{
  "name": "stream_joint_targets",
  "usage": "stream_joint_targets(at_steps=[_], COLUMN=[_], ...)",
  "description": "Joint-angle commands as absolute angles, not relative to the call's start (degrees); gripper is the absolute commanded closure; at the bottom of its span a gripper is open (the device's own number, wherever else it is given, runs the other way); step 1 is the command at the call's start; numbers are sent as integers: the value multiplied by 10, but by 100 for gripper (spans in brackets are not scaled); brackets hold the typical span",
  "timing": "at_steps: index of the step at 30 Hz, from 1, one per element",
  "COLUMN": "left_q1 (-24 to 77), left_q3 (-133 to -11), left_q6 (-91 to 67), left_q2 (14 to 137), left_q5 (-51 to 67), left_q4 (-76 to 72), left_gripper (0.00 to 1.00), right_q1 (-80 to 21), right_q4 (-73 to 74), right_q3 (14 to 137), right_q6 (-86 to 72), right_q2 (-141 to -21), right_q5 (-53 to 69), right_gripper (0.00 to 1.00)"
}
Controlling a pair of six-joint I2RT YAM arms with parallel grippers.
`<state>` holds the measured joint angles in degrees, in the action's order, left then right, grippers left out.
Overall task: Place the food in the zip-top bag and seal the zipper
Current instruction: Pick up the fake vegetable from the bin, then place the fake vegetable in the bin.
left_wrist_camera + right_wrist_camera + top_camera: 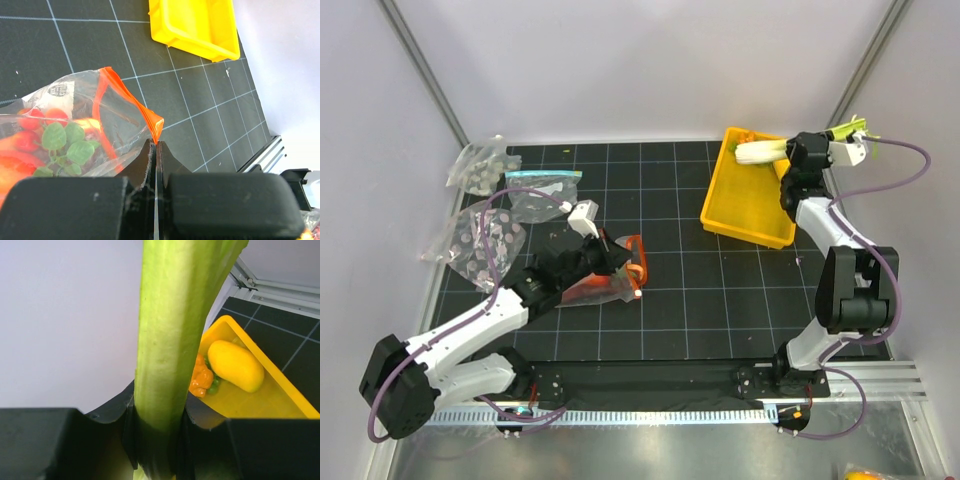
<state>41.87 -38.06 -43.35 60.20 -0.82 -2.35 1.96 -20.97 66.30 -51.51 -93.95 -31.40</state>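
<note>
Left hand (155, 148) closed: fingers pressed together, corner of the zipper (134, 101) pinched at their tips. Right hand (157, 427) clamped across a green stalk (175, 330) with a white end

Surface: the counter (700, 300) is a black mat with a white grid, with an aluminium rail (860, 375) along the near edge by the arm bases. Plain white walls (650, 60) stand on three sides, with grey posts in the far corners

Left arm reaches forward, hand raised well above the mat. The zip-top bag (75, 107) is held up by one corner just ahead of its fingers and to their left, crinkled and clear. The food (60, 142) shows through the plastic as red, orange and green leafy pieces. Further left of this hand are clear bags of grey dotted pieces (480, 240) and a bag with a light-blue strip (542, 178)

Right arm is stretched to the far side, hand raised over the far corner of a yellow bin (745, 228). The stalk sticks out both sides of the hand. Below it in the bin lie a yellow piece (235, 365) and an orange piece (201, 380). The bin is well apart from the left hand, to its right
</note>
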Motion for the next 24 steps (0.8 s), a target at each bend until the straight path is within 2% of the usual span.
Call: stream_joint_targets(at_steps=[1, 8, 13, 15, 16, 17, 18, 20, 24], left_q1=[417, 417, 417, 417, 417, 417, 417, 417, 417], left_q3=[-380, -381, -380, -381, -381, -381, -381, -381, -377], left_q6=[-438, -439, -439, -439, -438, -438, -437, -435, -427], left_q2=[589, 590, 590, 591, 591, 590, 588, 584, 576], left_q5=[-3, -2, -4, -2, -2, -2, -2, -7, -25], left_q4=[-56, -56, -57, -56, -56, -56, -55, -53, -49], left_gripper=[100, 100, 100, 100, 100, 100, 100, 100, 100], right_q1=[20, 21, 21, 21, 21, 20, 20, 20, 20], right_q4=[-188, -123, -152, -158, -160, -160, -156, -105, -73], right_q3=[650, 664, 605, 582, 577, 575, 578, 591, 576], right_q6=[-503, -505, -488, -490, -490, -483, -480, -481, -475], right_q2=[-922, -934, -920, -917, -917, -921, -924, -924, -884], right_q5=[-307, -240, -238, -233, -209, -189, -172, -156, -150], right_gripper=[85, 85, 85, 81, 73, 44, 31, 13, 6])
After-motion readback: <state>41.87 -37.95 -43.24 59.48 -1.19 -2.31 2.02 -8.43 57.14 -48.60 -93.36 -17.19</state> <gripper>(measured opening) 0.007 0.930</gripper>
